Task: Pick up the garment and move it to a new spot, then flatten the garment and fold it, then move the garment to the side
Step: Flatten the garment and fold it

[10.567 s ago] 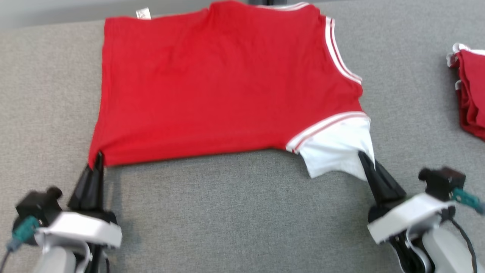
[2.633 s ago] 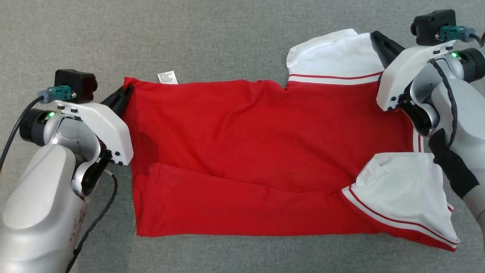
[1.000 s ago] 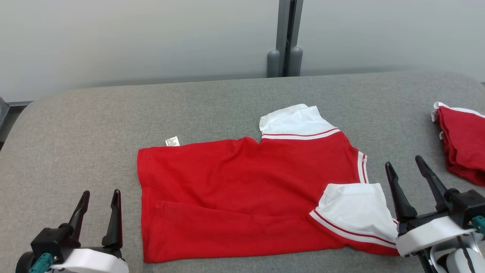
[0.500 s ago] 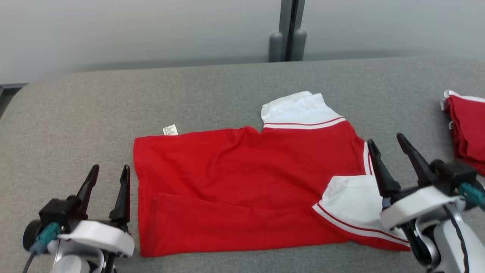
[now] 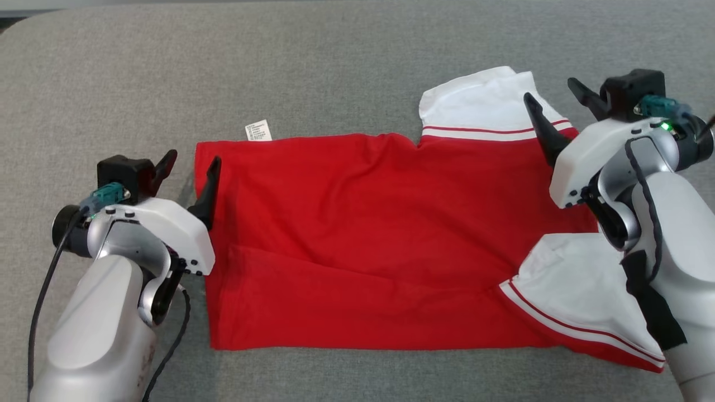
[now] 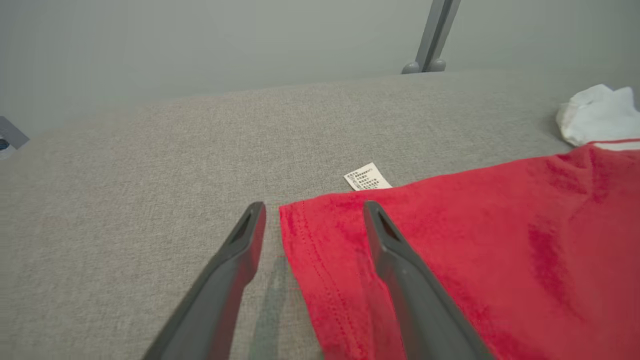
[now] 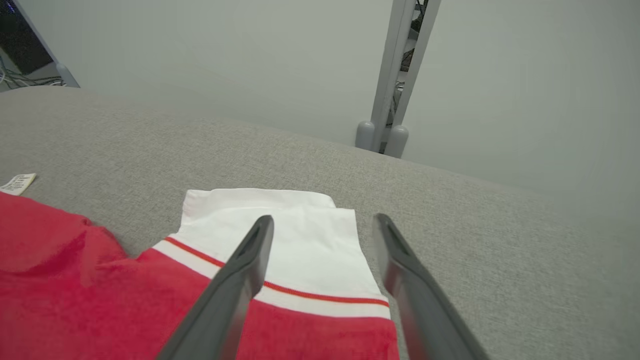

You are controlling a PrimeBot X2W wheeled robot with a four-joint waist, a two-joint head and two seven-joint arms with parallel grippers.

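Red knit T-shirt with white striped sleeves (image 5: 363, 234): lying flat, partly folded, on grey fabric tabletop (image 5: 335, 72). Soft, light, limp; best pinched at far hem corner and far sleeve edge. Left gripper (image 5: 192, 158), right gripper (image 5: 550, 90): jaws wide apart, empty, straddling those edges. Neck end covered by right forearm.

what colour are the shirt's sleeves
White sleeves with a thin red stripe, on a red shirt; clearest in the right wrist view.
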